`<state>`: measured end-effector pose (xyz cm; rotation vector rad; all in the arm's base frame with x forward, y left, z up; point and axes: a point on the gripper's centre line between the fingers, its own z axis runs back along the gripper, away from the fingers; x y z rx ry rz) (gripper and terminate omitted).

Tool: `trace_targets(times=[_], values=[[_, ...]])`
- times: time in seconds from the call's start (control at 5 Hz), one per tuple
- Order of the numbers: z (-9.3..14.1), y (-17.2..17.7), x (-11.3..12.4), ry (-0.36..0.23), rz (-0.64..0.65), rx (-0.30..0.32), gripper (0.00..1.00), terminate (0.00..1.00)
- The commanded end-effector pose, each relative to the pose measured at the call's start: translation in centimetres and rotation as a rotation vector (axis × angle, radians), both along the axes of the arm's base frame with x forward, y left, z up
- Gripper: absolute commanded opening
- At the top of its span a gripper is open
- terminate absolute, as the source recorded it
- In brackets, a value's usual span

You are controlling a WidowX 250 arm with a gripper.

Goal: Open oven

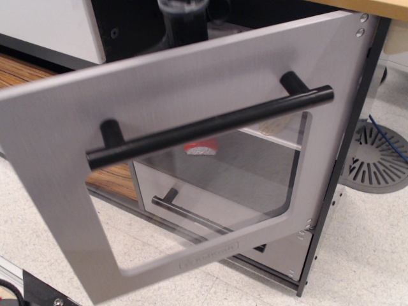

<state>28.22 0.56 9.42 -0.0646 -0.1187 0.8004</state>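
- observation.image: the oven (191,95) fills most of the frame, its silver-grey door swung outward on hinges at the right edge, the free edge reaching the left side of the frame.
- The long black bar handle (210,126) runs diagonally from centre-left up toward the upper right, on two short black posts.
- Below the bar sits the rounded clear window (255,172); an embossed logo (209,255) lies under it, too blurred to read.
- Through the glass I see a white shelf (271,136) with a pale wooden utensil (275,125) on it, and a red-and-white toy item (201,147) lying further in.
- Lower centre, seen through the window: a grey drawer front (191,197) with its own short dark bar handle (167,197).
- Wood-grain drawers (25,69) show at upper left behind the door.
- A dark cylindrical part (183,22) stands at top centre behind the door's upper edge.
- My fingers are hidden behind the door; I cannot tell whether they are released or clenched.
- A round slotted grey base (376,156) rests on the speckled floor (44,217) at right.
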Motion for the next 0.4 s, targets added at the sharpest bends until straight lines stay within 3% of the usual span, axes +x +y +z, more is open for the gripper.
trace_targets(times=[0.0,0.2], values=[[1.02,0.13,-1.37,-0.045,0.025,-0.007,1.00,0.00],[1.02,0.13,-1.37,-0.045,0.025,-0.007,1.00,1.00]])
